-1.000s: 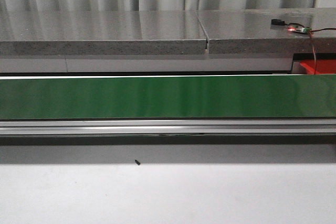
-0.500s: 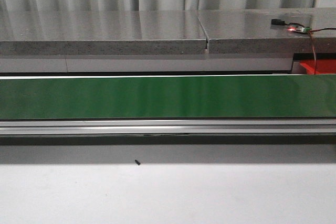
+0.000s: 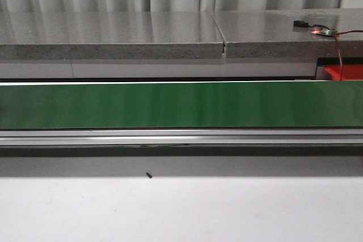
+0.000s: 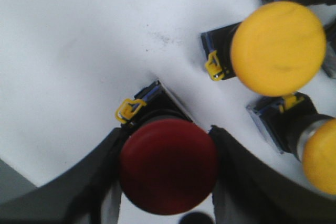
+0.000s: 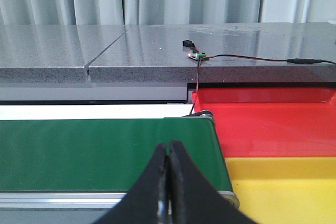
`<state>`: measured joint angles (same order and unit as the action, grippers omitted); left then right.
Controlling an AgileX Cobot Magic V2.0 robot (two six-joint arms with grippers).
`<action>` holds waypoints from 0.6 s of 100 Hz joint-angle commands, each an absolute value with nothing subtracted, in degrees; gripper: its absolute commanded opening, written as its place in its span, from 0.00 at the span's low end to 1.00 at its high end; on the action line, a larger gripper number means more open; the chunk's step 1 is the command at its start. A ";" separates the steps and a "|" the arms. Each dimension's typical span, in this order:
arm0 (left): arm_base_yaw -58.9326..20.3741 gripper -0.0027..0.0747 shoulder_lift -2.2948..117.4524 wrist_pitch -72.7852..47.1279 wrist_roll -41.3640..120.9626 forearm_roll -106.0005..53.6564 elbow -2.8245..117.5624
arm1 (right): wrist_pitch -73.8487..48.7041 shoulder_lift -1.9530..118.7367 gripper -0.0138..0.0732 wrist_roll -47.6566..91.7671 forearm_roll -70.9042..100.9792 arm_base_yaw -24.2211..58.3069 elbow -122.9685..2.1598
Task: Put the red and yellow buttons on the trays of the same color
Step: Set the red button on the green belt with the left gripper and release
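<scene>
Front: green conveyor belt (image 3: 181, 105) runs across, grey stone counter (image 3: 113, 35) behind, red tray (image 3: 345, 72) corner at far right – no arms visible
Left wrist: left gripper (image 4: 167, 169) jaws clamped on red button (image 4: 168, 165) on the white table (image 4: 68, 51); yellow button (image 4: 277, 48) nearby
Right wrist: right gripper (image 5: 168, 182) fingers pressed together, holding nothing – red tray (image 5: 273, 121) and yellow tray (image 5: 286, 187) beside the belt end

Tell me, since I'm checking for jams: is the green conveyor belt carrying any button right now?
Empty where visible. The green belt shows bare across the front view, and the right wrist view shows no button on its end either.
</scene>
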<state>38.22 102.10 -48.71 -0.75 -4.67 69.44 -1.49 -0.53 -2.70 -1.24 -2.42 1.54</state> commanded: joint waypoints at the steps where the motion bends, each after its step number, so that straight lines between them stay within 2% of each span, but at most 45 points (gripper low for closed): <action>1: 38.37 0.37 96.38 -49.28 -0.62 -5.05 71.15 | 3.06 -1.80 0.08 -2.41 -1.20 -2.57 0.74; 26: 36.17 0.37 88.66 -54.10 0.85 -8.20 73.64 | 3.06 -1.80 0.08 -2.41 -1.20 -2.57 0.74; 60: 27.15 0.37 88.70 -57.43 0.85 -8.09 82.27 | 3.06 -1.80 0.08 -2.41 -1.20 -2.57 0.74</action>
